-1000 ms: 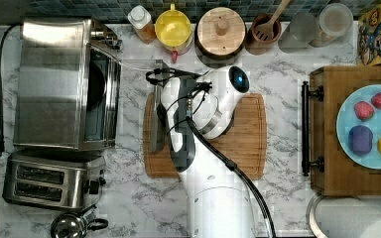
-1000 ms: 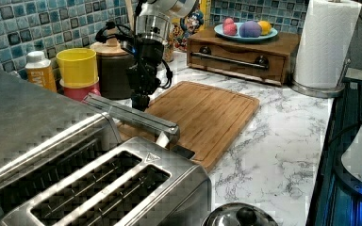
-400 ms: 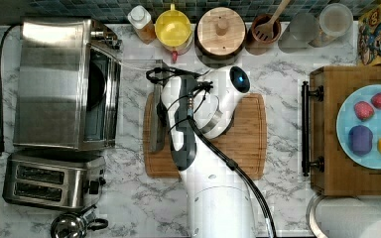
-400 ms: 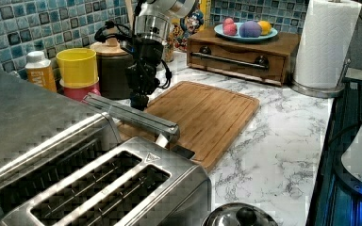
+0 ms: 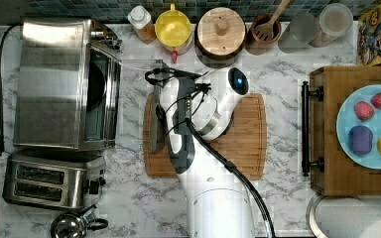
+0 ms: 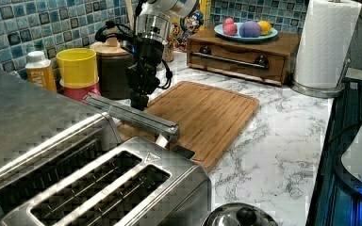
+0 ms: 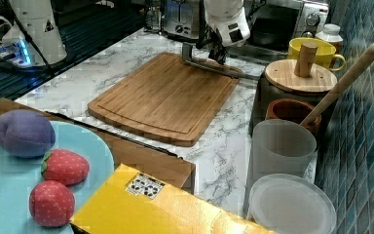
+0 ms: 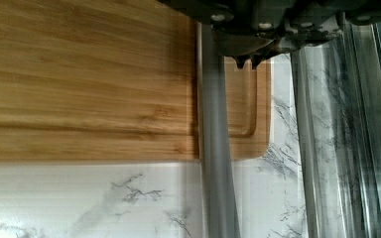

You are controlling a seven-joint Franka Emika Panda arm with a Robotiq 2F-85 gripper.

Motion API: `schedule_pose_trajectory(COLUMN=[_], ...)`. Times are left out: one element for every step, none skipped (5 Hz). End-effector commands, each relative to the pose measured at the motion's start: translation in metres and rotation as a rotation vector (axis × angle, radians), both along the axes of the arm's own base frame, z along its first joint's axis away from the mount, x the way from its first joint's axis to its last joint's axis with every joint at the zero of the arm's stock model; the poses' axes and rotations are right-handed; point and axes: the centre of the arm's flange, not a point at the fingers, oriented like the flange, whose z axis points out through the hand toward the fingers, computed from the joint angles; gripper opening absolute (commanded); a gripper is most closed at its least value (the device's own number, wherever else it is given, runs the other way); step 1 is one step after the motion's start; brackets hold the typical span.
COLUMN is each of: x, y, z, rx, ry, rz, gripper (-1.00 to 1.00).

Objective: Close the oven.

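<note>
Across the last second almost nothing is seen to have moved. The oven, at the left view's lower left, is still found with its door dropped flat, so closing is judged not yet begun. Just beyond it, the bar handle is approached from above by the tool, whose fingertips seem drawn together on nothing.

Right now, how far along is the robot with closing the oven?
Early stage. Done: the gripper has reached the door's bar handle, sitting just above it near its middle. In hand: getting set to lift the glass door, which lies folded down flat toward the cutting board. Left: swinging the door up until it shuts against the oven.
</note>
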Motion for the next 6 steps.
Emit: schedule_pose_trajectory(x=[0.019,0.013,0.007,0.006,-0.002,-0.018], y=[0.202,0.218,0.241,0.253,0.256,0.254], z=[0.239,0.255,0.264,0.266,0.277,0.303], rx=[0.088,0.023,-0.073,-0.158,-0.234,-0.312], ry=[-0.444,-0.473,-0.494,-0.492,-0.550,-0.625], rz=[0.245,0.264,0.291,0.304,0.247,0.172], gripper=[-1.00,-1.00,-1.00,-1.00,-1.00,-1.00])
